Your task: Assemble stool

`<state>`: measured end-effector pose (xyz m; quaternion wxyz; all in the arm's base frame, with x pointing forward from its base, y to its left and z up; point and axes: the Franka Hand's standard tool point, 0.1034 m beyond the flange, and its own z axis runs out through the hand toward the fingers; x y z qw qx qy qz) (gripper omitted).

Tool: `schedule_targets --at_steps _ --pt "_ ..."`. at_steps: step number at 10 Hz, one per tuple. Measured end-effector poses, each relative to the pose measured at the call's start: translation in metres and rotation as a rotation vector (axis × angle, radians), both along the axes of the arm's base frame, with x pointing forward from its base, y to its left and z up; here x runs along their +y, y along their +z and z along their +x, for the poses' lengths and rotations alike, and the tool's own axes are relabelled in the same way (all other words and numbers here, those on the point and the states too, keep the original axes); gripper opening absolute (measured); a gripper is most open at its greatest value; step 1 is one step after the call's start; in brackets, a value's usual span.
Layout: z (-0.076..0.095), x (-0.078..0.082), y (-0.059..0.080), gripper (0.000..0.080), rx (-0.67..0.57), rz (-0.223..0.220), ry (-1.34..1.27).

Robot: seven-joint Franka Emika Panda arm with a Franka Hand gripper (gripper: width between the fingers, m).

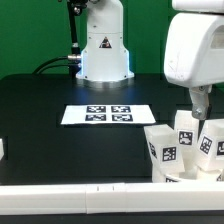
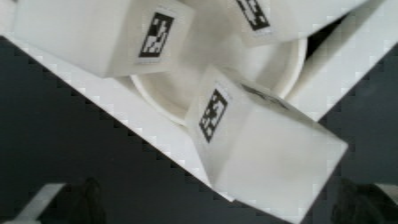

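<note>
While my gripper (image 1: 201, 120) hangs above the stool parts, its jaws stand wide apart and clamp nothing.

Item, stool legs: chunky white blocks, each with a black-and-white square tag, clustered at the exterior view's lower right corner of the black table (image 1: 40, 110). One leg (image 1: 164, 150) stands at the cluster's left side in the exterior view; another leg (image 1: 208, 140) stands just beside my fingers. In the wrist view one leg (image 2: 249, 130) lies tilted over the seat, another leg (image 2: 125, 40) sits close by it.

Item, seat (image 2: 178, 95): round, white, disc-shaped, lying under the legs, mostly covered by them.

Item, marker board (image 1: 108, 115): flat white sheet with four tags, lying mid-table, well apart from the legs.

Item, border rail (image 1: 70, 200): long, white, running along the near table edge, just beside the leg cluster.

Item, robot base (image 1: 104, 45): white, at the table's far side.
</note>
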<state>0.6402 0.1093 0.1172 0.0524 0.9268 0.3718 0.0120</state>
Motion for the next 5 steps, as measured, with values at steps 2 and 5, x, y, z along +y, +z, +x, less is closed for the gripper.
schedule_targets --at_steps 2,5 --pt "-0.002 0.023 -0.003 0.0649 0.006 -0.111 0.421" --pt "-0.004 0.020 -0.005 0.0649 0.061 -0.169 0.718"
